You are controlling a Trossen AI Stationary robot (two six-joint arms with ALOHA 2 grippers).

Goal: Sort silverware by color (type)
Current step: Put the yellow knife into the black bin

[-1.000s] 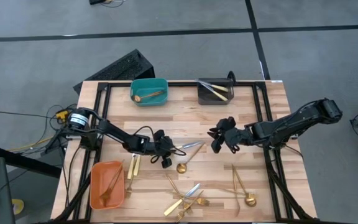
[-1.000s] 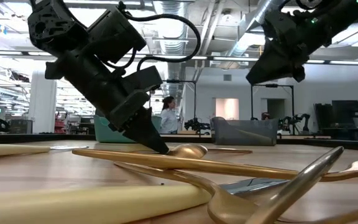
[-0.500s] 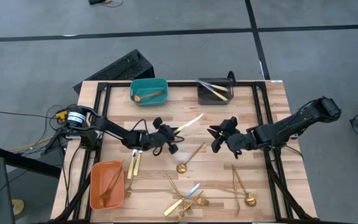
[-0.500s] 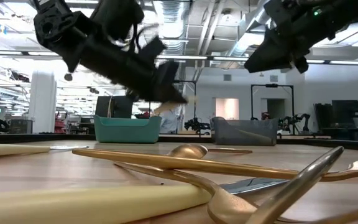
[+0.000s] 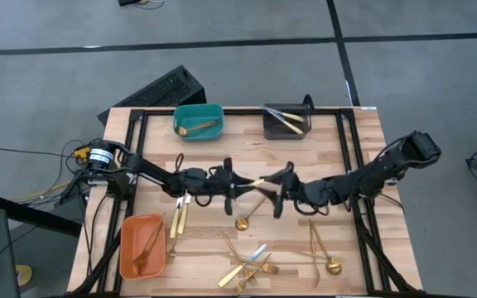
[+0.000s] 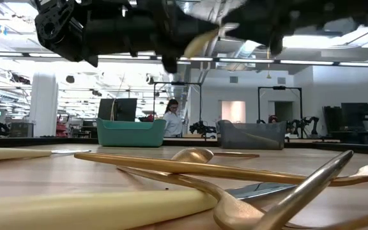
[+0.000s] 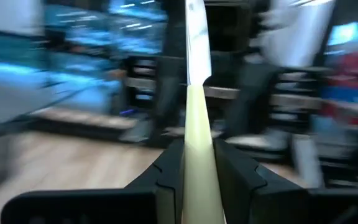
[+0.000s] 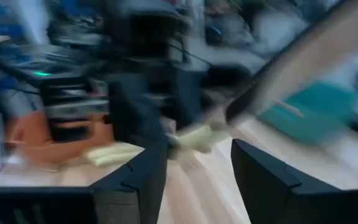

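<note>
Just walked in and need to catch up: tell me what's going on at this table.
The robot is sorting silverware into bins. The left gripper holds a knife in its fingers above the middle of the table, and the right gripper is close up to it with fingers open, apparently for a handover. The teal bin, grey bin and orange bin each hold pieces; more lie loose.

left pincer [image 5: 237, 185] lifted knife [image 5: 257, 183], right pincer [image 5: 277, 195] approached

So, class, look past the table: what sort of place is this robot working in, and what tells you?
Probably a robotics lab or open industrial workshop. The low view shows exposed ceiling ducts, another robot arm on a far bench and a person standing among the workstations. From above, the wooden table stands on a plain grey floor.
</note>
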